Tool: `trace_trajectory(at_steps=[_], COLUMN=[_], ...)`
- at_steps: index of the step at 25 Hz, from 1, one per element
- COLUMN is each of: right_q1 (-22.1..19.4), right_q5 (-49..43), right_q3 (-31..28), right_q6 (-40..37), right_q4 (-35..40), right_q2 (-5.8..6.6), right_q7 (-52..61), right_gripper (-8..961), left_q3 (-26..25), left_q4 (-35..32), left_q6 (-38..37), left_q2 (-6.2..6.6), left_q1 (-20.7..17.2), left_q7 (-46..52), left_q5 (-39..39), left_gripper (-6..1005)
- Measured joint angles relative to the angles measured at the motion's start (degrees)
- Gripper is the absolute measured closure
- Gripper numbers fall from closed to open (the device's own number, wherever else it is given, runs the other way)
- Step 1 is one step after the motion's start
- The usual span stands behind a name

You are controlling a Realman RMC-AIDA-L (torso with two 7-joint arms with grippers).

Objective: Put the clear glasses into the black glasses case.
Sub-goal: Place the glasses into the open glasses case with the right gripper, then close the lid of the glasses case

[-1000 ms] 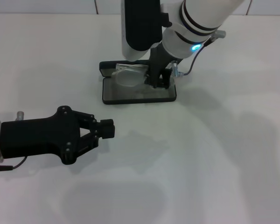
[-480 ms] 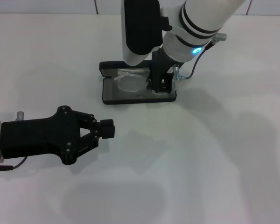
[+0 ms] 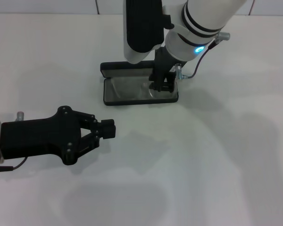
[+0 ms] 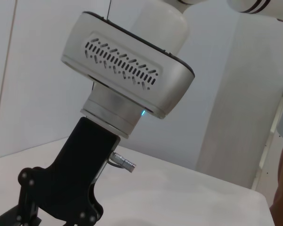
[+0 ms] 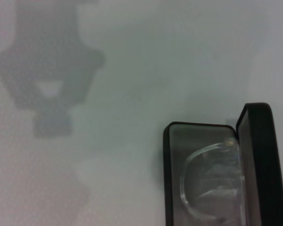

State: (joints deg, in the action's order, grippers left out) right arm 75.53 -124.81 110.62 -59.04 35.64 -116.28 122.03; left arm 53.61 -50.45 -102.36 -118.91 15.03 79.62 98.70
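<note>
Clear glasses [image 3: 132,87] lie inside the open black glasses case [image 3: 114,97] on the white table [image 3: 217,155].
The right gripper [image 3: 161,86] hangs over the case's right end, its grip impossible to tell; the left gripper [image 3: 107,130] rests clenched and empty, well apart.

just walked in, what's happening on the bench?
The right tool is down over the right end of the open black glasses case at the far side of the table. The clear glasses lie inside the case on its grey lining, lid up behind them. The left tool is parked low over the table nearer the robot, holding nothing.
</note>
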Motion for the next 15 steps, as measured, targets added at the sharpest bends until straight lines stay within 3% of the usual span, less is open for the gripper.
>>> trace_trajectory(at_steps=[9, 15], right_q1=[-1.01, -4.83], right_q5=[-0.12, -0.17], right_q3=[0.01, -1.16], right_q6=[1.19, 0.76], right_q4=[1.61, 7.32], right_q2=[0.00, 0.01], right_q7=[-0.31, -0.27], right_gripper=[807, 803], left_q3=[0.00, -2.02], left_q4=[0.01, -0.20], left_q6=[0.26, 0.47], left_q2=[0.09, -0.02], left_q1=[0.00, -0.11], left_q7=[0.00, 0.00], left_q5=[0.00, -0.47], left_gripper=[914, 915])
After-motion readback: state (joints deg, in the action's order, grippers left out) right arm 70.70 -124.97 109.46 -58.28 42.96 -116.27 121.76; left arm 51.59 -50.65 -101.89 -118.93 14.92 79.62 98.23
